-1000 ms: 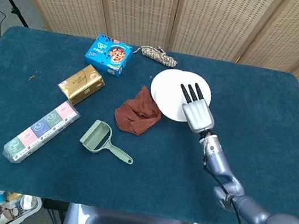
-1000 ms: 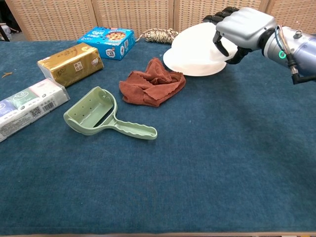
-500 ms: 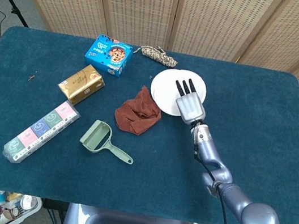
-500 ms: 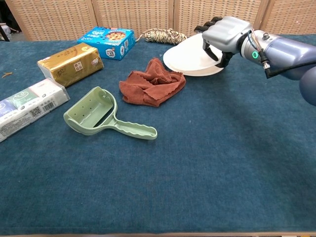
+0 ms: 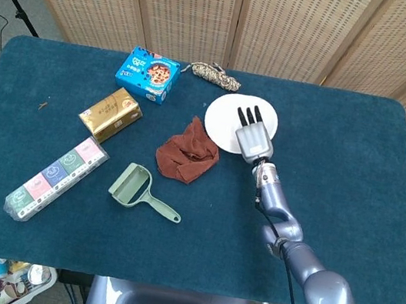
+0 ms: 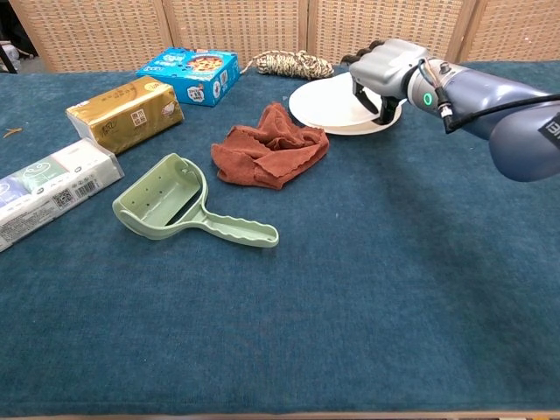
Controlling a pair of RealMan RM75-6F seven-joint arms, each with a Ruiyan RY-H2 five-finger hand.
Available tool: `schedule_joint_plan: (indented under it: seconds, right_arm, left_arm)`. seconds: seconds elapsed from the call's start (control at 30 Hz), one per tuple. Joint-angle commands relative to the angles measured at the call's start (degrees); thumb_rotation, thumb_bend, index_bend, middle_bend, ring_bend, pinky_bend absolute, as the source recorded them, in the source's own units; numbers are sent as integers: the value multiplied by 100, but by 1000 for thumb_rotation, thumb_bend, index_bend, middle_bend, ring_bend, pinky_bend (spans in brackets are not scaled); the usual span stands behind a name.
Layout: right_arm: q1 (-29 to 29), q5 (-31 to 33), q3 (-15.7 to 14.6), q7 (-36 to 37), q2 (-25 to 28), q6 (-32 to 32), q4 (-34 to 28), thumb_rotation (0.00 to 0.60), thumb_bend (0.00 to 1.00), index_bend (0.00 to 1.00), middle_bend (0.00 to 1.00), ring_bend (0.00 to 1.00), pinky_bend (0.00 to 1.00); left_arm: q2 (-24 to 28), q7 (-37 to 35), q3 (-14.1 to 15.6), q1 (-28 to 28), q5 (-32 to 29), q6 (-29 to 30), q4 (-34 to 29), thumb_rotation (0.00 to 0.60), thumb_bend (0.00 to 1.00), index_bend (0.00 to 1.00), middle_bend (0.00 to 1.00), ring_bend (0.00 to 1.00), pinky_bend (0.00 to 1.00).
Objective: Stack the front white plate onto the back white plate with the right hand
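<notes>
Both plates (image 5: 224, 120) stacked — right hand (image 5: 252, 140) palm-down, fingers (image 5: 249, 115) opening at the rim.

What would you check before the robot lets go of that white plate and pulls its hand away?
1. Plates lined up: ok. The front white plate lies over the back white plate, nearly level.
2. Top plate fully settled: cannot tell; the contact is hidden.
3. Grip: ok. The right hand is loosening its hold on the plate's rim, fingers on top.
4. Retreat path toward the robot: ok. Bare table lies behind the hand.
5. Neighbours: ok. The brown cloth and the rope lie apart from the stack.
6. Left hand: cannot tell; not in view.
</notes>
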Motion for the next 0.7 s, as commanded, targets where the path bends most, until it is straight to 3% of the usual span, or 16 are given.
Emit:
schedule_joint_plan:
  seconds: [0.03, 0.17, 0.23, 0.3, 0.4, 0.7]
  right_arm:
    - [26, 38, 3, -12, -29, -17, 68, 600, 591, 65, 0, 0, 0]
    - [4, 73, -14, -40, 23, -34, 10, 600, 591, 1, 0, 0, 0]
    - [-30, 95, -18, -98, 73, 46, -60, 600, 513, 0, 0, 0, 0]
    - [-77, 184, 20, -309, 100, 152, -54, 600, 272, 0, 0, 0, 0]
    - [-123, 360, 111, -608, 142, 228, -149, 600, 34, 0, 0, 0, 0]
    - [-284, 707, 206, -1151, 445, 369, -784, 600, 0, 0, 0, 0, 0]
  left_arm:
    - [-9, 17, -2, -3, -22, -16, 7, 600, 14, 9, 0, 0, 0]
    - [-23, 65, -7, -14, -57, -43, -1, 600, 13, 10, 0, 0, 0]
    - [-28, 89, -5, -18, -67, -55, -14, 600, 14, 9, 0, 0, 0]
    - [-26, 107, -1, -20, -65, -60, -31, 600, 14, 9, 0, 0, 0]
    - [-16, 110, 2, -15, -49, -49, -54, 600, 14, 9, 0, 0, 0]
    - [-1, 79, 21, -10, 17, -37, -59, 600, 14, 10, 0, 0, 0]
